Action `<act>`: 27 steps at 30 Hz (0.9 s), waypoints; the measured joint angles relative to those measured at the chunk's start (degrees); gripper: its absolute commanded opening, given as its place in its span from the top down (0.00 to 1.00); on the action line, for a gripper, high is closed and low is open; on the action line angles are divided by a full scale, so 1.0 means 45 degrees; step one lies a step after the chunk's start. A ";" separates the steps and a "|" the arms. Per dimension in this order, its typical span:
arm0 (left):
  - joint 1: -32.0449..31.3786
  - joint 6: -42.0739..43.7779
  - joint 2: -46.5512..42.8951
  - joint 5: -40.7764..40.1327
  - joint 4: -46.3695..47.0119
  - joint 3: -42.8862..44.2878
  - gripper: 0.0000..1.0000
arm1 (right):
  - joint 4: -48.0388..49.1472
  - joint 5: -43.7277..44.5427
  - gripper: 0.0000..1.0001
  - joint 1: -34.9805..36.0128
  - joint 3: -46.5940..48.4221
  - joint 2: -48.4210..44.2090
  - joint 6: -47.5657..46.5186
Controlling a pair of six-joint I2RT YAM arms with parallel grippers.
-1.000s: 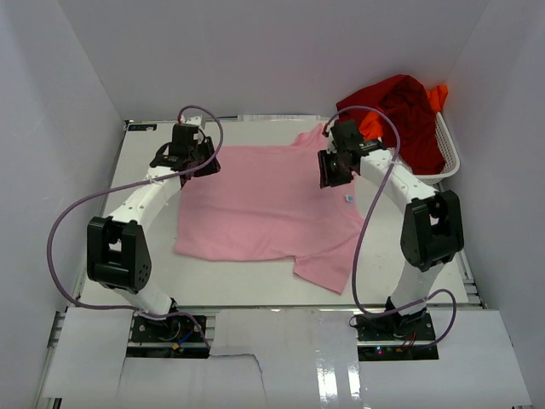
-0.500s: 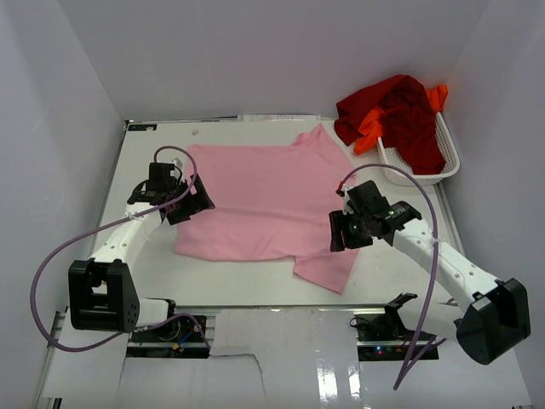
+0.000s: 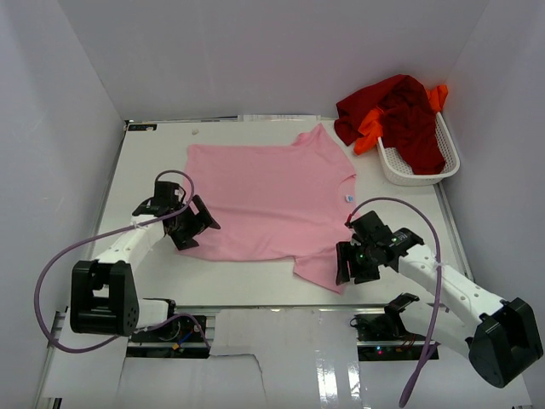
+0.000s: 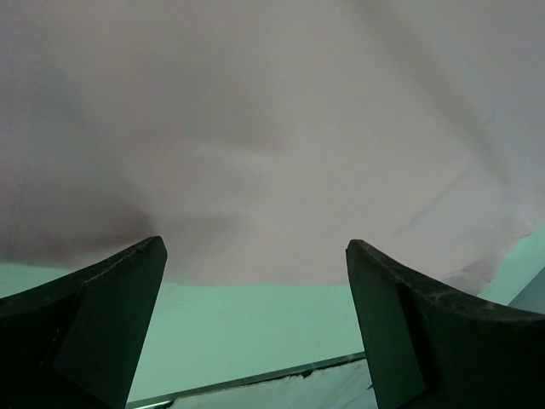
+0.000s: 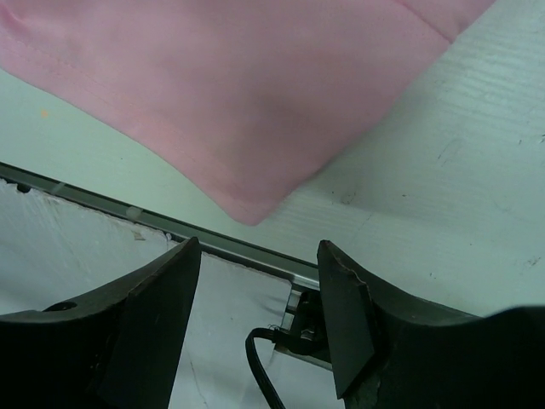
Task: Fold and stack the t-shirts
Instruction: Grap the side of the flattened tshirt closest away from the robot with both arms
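At the near edge of the table (image 3: 153,162), the two arms reach forward from their bases, one toward each near corner of the pink shirt (image 3: 268,196).

Right: the right gripper (image 3: 344,264) hangs low beside the near right flap of the pink shirt, which looks like a sleeve. In the right wrist view its jaws (image 5: 260,247) stand apart with nothing between them. The pointed corner of the pink shirt (image 5: 230,94) lies just beyond the fingertips, on the table and close to the table's front rail.

Left: the left gripper (image 3: 197,230) sits at the near left corner of the pink shirt. In the left wrist view its jaws (image 4: 255,256) are spread wide and hold nothing. The edge of the pink shirt (image 4: 272,128) runs across just ahead of the fingertips, with bare table showing below it. The fingers do not touch the cloth.

Centre: the pink shirt lies spread flat and unfolded over the middle of the table, with a small white label near its right edge and a second flap pointing to the far right.

Far right: a white basket (image 3: 409,175) stands at the far right corner of the table. A dark red shirt (image 3: 409,111) is heaped in it and spills over its far rim, and an orange shirt (image 3: 370,128) shows beside and beneath the red one
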 measured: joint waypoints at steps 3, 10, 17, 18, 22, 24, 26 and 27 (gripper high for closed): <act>0.0170 -0.0330 -0.0651 -0.0092 -0.0107 -0.0204 0.02 | 0.0044 -0.0044 0.36 0.0005 -0.0364 -0.0141 0.0233; 0.1248 -0.0505 -0.1501 -0.0554 -0.0447 -0.0102 0.02 | 0.0855 -0.0544 0.36 0.0019 -0.1287 0.0039 0.0670; 0.2443 -0.0500 -0.2195 -0.1069 -0.0928 0.0175 0.02 | 0.1729 -0.0928 0.39 0.0209 -0.1778 0.0418 0.1098; 0.2618 -0.0500 -0.2225 -0.1073 -0.0952 0.0189 0.02 | 0.1841 -0.0967 0.40 0.0248 -0.1783 0.0447 0.1141; 0.3113 -0.0447 -0.2229 -0.1054 -0.1122 0.0189 0.02 | 0.2273 -0.1088 0.42 0.0359 -0.1787 0.0627 0.1302; 0.3327 -0.0413 -0.2229 -0.1025 -0.1146 0.0175 0.02 | 0.2472 -0.1127 0.48 0.0418 -0.1787 0.0729 0.1379; 0.3517 -0.0355 -0.2229 -0.0957 -0.1141 0.0102 0.02 | 0.2652 -0.1127 0.66 0.0476 -0.1792 0.0884 0.1452; 0.3619 -0.0335 -0.2234 -0.0913 -0.1141 0.0019 0.02 | 0.2754 -0.1127 0.76 0.0505 -0.1807 0.0952 0.1423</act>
